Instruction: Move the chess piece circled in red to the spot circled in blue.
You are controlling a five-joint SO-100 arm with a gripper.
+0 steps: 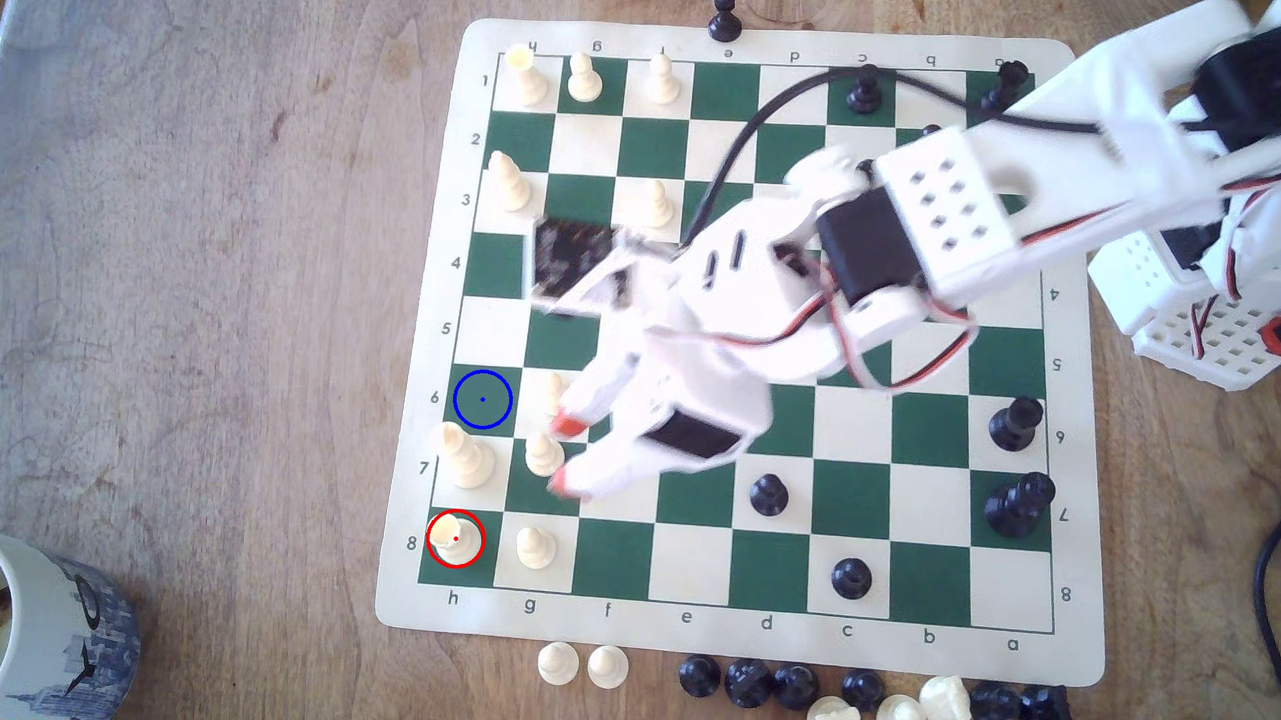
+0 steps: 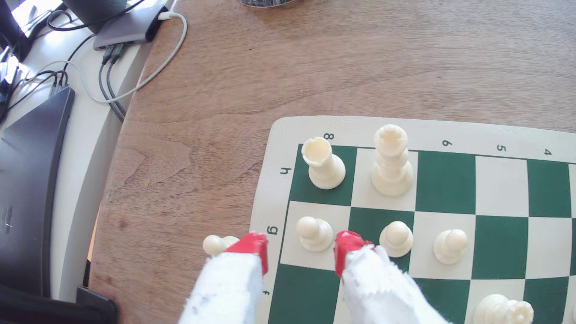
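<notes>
A wooden table (image 1: 178, 250) carried the chessboard (image 1: 738, 633); in the exterior view the cream rook (image 1: 455, 537) stood red-ringed at lower left, the blue-ringed square (image 1: 482, 399) above it, the gripper (image 1: 562, 454) partly open nearby, empty. In the wrist view the rook (image 2: 324, 165) stood mid-frame beyond red fingertips (image 2: 254, 246)

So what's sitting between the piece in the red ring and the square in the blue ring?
One tall cream piece stands between the ringed rook and the blue-ringed square, seen in the exterior view.
</notes>
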